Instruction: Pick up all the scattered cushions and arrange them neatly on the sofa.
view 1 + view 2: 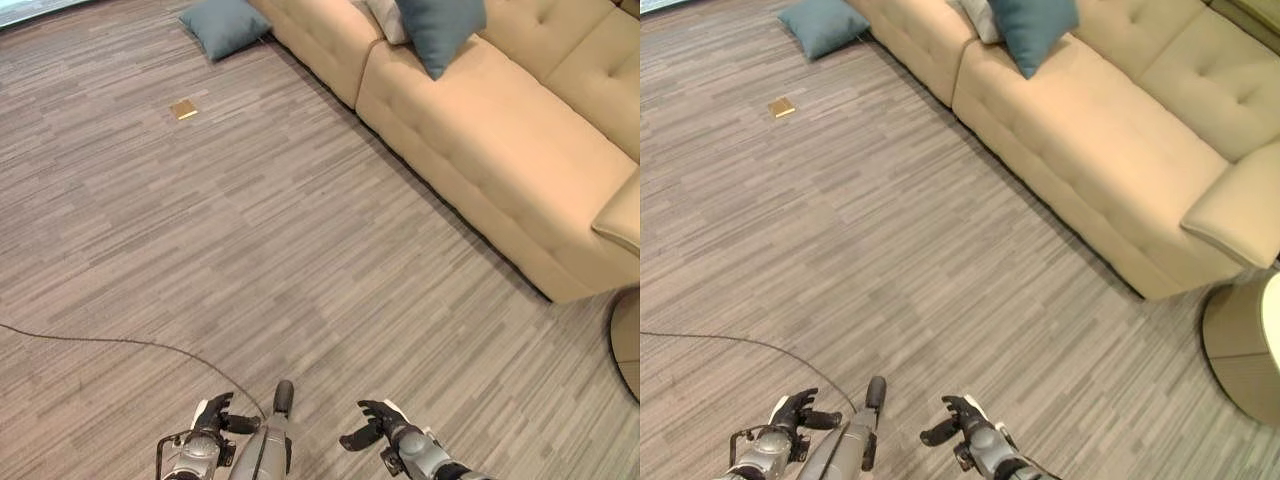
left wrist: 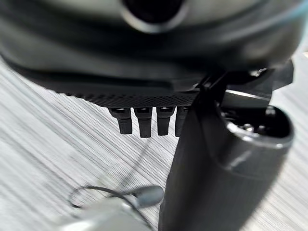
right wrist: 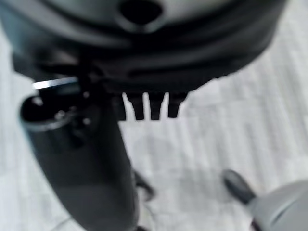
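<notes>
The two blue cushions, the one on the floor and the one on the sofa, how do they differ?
The floor cushion lies flat on the carpet beside the sofa's end; the sofa cushion stands propped on a corner on the seat. The floor cushion has nothing leaning on it; the sofa cushion stands against a pale cushion. Both look the same teal-blue and roughly square.

Even, bright indoor light is falling across the floor (image 1: pixel 250 230) and the sofa (image 1: pixel 480 140), throwing hardly any hard shadows, just a thin dark line under the sofa's front edge. In both wrist views, the close robot hand bulk is blurring, floor stripes smearing behind.
</notes>
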You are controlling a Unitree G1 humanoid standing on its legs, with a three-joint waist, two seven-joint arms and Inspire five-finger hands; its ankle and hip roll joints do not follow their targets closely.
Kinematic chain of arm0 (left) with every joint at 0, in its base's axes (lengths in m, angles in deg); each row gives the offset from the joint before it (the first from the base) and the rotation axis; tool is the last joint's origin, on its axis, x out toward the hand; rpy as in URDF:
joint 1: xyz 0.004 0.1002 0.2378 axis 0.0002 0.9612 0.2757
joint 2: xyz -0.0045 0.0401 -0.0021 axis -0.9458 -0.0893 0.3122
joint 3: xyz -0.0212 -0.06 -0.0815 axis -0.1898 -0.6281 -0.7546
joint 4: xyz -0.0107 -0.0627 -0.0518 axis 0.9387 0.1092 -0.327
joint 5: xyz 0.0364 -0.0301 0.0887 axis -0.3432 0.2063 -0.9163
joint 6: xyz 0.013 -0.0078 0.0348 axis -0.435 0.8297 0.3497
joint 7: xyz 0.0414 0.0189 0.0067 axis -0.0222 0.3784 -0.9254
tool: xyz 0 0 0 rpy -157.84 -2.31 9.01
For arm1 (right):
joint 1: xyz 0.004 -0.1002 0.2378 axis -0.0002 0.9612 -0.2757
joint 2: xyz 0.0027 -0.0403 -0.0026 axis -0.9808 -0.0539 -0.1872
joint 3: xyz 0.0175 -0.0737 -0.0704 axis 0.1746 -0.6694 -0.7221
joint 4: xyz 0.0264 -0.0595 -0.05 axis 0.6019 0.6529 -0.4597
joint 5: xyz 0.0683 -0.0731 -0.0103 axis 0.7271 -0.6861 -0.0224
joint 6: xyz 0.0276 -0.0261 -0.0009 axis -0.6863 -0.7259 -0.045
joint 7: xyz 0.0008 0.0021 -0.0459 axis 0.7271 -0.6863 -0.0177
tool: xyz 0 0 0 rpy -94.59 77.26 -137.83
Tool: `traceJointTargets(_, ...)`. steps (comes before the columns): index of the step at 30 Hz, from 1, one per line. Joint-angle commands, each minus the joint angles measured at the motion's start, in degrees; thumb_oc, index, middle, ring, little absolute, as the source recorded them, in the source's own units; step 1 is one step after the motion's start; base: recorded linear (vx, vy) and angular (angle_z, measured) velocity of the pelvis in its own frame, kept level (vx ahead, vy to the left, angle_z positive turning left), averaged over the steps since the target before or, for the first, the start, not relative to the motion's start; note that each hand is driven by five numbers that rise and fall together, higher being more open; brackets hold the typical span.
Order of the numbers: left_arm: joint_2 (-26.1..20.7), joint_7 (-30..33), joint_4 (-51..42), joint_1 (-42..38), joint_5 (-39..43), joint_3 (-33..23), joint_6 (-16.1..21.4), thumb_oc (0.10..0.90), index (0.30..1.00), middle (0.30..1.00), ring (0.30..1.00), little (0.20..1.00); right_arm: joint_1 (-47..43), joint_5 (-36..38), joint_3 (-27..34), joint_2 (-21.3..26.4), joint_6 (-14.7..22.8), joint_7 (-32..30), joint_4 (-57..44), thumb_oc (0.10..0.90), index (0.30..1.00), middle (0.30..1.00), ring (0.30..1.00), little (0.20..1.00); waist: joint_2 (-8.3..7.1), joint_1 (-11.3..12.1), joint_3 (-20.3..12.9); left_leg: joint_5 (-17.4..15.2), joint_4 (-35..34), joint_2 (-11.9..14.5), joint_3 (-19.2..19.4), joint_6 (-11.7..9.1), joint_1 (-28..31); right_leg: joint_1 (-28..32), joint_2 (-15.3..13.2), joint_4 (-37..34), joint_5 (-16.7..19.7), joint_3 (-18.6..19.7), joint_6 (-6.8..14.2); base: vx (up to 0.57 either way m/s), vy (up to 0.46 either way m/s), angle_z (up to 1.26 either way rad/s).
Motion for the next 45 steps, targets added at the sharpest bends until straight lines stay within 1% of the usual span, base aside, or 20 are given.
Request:
traceJointTargets(1,-2.6,-1.4,-1.7,7.0,-2.2,5.6,2.5,0.800,0.900,0.900,0.900,0.900,4.7,3.2,6.6,12.1,3.5,4.6,-1.0,0.800,0.900,0.900,0.900,0.900,0.47,-2.6,-2.0,-6.7,2.7,-0.4,-0.8,0.3,0.9,-1.5,-1.6,3.4,25.5,4.0,1.5,0.72,0.441,0.46)
traceJointTargets(2,-4.5,0.1,-5.2,6.2,-1.8,5.2,2.2,0.800,0.900,0.900,0.900,0.900,8.4,0.2,7.5,11.7,3.7,3.1,-2.5,0.800,0.900,0.900,0.900,0.900,2.35,-5.3,-0.4,-8.4,1.5,0.3,-2.8,1.0,6.1,-6.8,-1.2,8.6,21.5,3.0,0.2,0.67,0.365,0.48)
traceJointTargets(4,-5.8,-0.1,-6.2,5.1,-0.6,4.5,2.3,0.800,0.900,0.900,0.900,0.900,9.6,-0.7,7.8,11.8,4.0,2.1,-4.0,0.800,0.900,0.900,0.900,0.900,2.70,-6.3,0.3,-9.4,0.8,0.3,-3.7,1.0,8.5,-9.2,-1.4,7.5,18.4,1.1,-0.5,0.54,0.091,-0.07)
traceJointTargets(5,-7.3,-0.8,-8.1,3.2,3.6,2.2,2.5,0.800,0.900,0.900,0.900,0.900,10.8,-2.1,7.3,11.5,4.2,2.2,-4.2,0.800,0.900,0.900,0.900,0.900,3.33,-7.9,1.5,-11.5,-0.8,0.7,-5.4,0.3,13.3,-13.2,-0.7,1.4,12.4,-2.6,-1.8,0.56,-0.013,0.18)
traceJointTargets(6,-7.7,-0.7,-8.5,2.3,5.1,1.4,2.6,0.800,0.900,0.900,0.900,0.900,11.0,-3.2,7.1,11.1,3.9,2.5,-3.2,0.800,0.900,0.900,0.900,0.900,3.66,-9.0,2.0,-12.5,-1.5,0.7,-6.6,0.0,15.4,-14.9,0.3,-2.6,11.6,-3.3,-2.0,0.56,-0.012,0.63)
traceJointTargets(7,-7.7,-0.7,-8.5,2.3,5.1,1.4,2.6,0.800,0.900,0.900,0.900,0.900,11.0,-3.2,7.1,11.1,3.9,2.5,-3.2,0.800,0.900,0.900,0.900,0.900,3.68,-9.0,2.0,-12.5,-1.5,0.7,-6.7,0.0,15.4,-14.8,0.3,-2.7,11.6,-3.4,-2.0,0.42,-0.029,0.75)
traceJointTargets(10,-6.7,-0.5,-8.4,0.7,3.7,2.7,3.5,0.800,0.900,0.900,0.900,0.900,11.4,-8.8,6.1,11.1,2.2,2.4,1.5,0.800,0.900,0.900,0.900,0.900,4.43,-13.4,2.5,-16.8,-4.1,0.8,-11.0,-2.2,24.4,-20.4,4.5,-26.6,15.6,-0.8,0.9,0.91,-0.131,0.51)
traceJointTargets(14,-5.6,-0.9,-6.4,1.3,-1.8,5.2,3.2,0.800,0.900,0.900,0.900,0.900,11.2,-11.8,6.8,12.1,1.4,2.1,4.0,0.800,0.900,0.900,0.900,0.900,5.41,-15.4,1.8,-18.5,-2.8,2.3,-12.6,-3.7,28.1,-23.9,5.1,-30.6,17.5,-1.6,1.8,0.66,-0.157,0.48)
traceJointTargets(17,-3.1,-2.2,-2.2,5.2,-3.7,4.6,1.7,0.800,0.900,0.900,0.900,0.900,12.2,-8.4,11.1,12.9,1.5,1.8,5.9,0.800,0.900,0.900,0.900,0.900,6.60,-16.3,-0.5,-14.6,6.8,4.1,-12.6,-6.6,28.9,-20.2,6.9,-26.4,17.1,-0.6,-2.2,0.78,-0.249,0.55)
traceJointTargets(19,-2.2,-2.9,-0.9,6.5,-3.5,4.0,1.1,0.800,0.900,0.900,0.900,0.900,11.3,-5.2,12.6,13.1,2.3,1.6,5.8,0.800,0.900,0.900,0.900,0.900,6.96,-16.4,0.1,-1.1,23.5,6.1,-8.3,-11.0,20.9,-16.5,8.6,-25.1,14.2,1.0,-5.3,0.53,-0.272,0.20)
traceJointTargets(21,-2.4,-3.1,-0.8,7.2,-3.0,3.7,0.2,0.800,0.900,0.900,0.900,0.900,9.8,-3.7,12.4,13.7,2.6,0.6,5.0,0.800,0.900,0.900,0.900,0.900,4.54,-14.4,1.6,4.2,42.4,6.7,-4.9,-10.5,12.1,-11.7,9.7,-25.2,11.2,1.5,-8.5,0.54,-0.393,-0.08)
traceJointTargets(24,-2.3,-2.5,-1.7,7.5,-2.2,3.7,0.2,0.800,0.900,0.900,0.900,0.900,9.0,-2.6,12.6,14.7,2.6,-0.4,3.8,0.800,0.900,0.900,0.900,0.900,2.01,-11.4,2.8,-2.6,60.5,3.1,-1.6,-8.2,1.8,-5.9,9.9,-25.2,9.0,4.5,-9.6,0.54,-0.246,-0.30)
traceJointTargets(26,-2.1,-2.0,-2.8,8.0,-1.4,4.1,1.0,0.800,0.900,0.900,0.900,0.900,9.2,-2.2,12.6,14.8,2.8,-1.0,3.1,0.800,0.900,0.900,0.900,0.900,1.54,-10.1,1.9,-5.1,56.0,1.5,0.2,-7.4,-2.1,-2.5,10.4,-25.5,7.9,6.1,-9.3,0.62,-0.076,-0.53)
traceJointTargets(28,-2.3,-1.2,-3.6,8.4,-0.8,4.3,1.5,0.800,0.900,0.900,0.900,0.900,9.5,-2.3,12.3,15.0,3.2,-1.6,2.3,0.800,0.900,0.900,0.900,0.900,1.33,-9.3,1.4,-5.8,48.6,4.6,1.4,-7.0,-5.1,0.8,10.8,-26.4,5.0,7.0,-9.4,0.58,0.004,-0.68)
traceJointTargets(31,-2.3,-0.6,-4.5,8.8,0.3,4.3,1.9,0.800,0.900,0.900,0.900,0.900,9.3,-4.1,10.3,14.9,3.7,-2.1,1.3,0.800,0.900,0.900,0.900,0.900,1.89,-6.4,1.2,-6.0,22.7,3.4,-1.3,-5.2,-6.4,5.4,12.6,-26.3,1.7,10.0,-8.2,0.61,0.132,-0.63)
traceJointTargets(33,-2.3,-0.8,-4.5,8.0,2.0,3.6,2.0,0.800,0.900,0.900,0.900,0.900,8.9,-5.1,9.6,15.1,4.0,-2.3,0.6,0.800,0.900,0.900,0.900,0.900,2.50,-5.3,0.8,-1.6,5.3,5.1,-5.2,-6.0,-5.6,8.3,13.4,-25.9,-0.3,11.1,-7.5,0.51,0.132,-0.86)
traceJointTargets(39,-1.8,-0.9,-1.7,7.7,2.1,2.9,1.3,0.800,0.900,0.900,0.900,0.900,9.9,-5.5,10.4,13.9,3.5,-2.6,2.7,0.800,0.900,0.900,0.900,0.900,2.19,-4.0,-1.7,2.7,-4.7,6.5,-8.7,-7.0,-6.8,12.7,11.7,-22.6,-0.7,16.3,-5.3,0.55,0.226,-0.74)
traceJointTargets(40,-1.7,-0.9,-1.4,7.7,1.7,2.8,1.1,0.800,0.900,0.900,0.900,0.900,10.4,-5.4,11.1,13.4,3.5,-2.5,3.1,0.800,0.900,0.900,0.900,0.900,2.10,-4.4,-2.6,4.4,-3.8,6.0,-8.8,-6.8,-6.2,11.9,11.0,-20.6,1.2,16.7,-4.3,0.93,0.581,-1.05)
traceJointTargets(43,-1.8,-0.6,-1.5,7.2,-0.9,4.5,0.7,0.800,0.900,0.900,0.900,0.900,12.8,-2.4,14.1,12.5,2.7,-1.6,3.9,0.800,0.900,0.900,0.900,0.900,1.65,-5.4,-3.1,0.1,1.0,3.3,-5.6,-3.1,-1.3,3.6,4.6,0.9,20.6,15.0,2.0,0.60,0.434,-0.54)
traceJointTargets(45,-2.3,-0.6,-2.9,6.8,-2.2,6.1,0.5,0.800,0.900,0.900,0.900,0.900,13.6,-2.4,14.2,12.6,2.7,-1.9,3.1,0.800,0.900,0.900,0.900,0.900,3.42,-6.5,-2.0,-3.1,1.9,2.2,-5.2,-0.7,3.0,-0.8,1.2,10.6,25.8,11.3,0.4,0.41,0.357,-0.32)
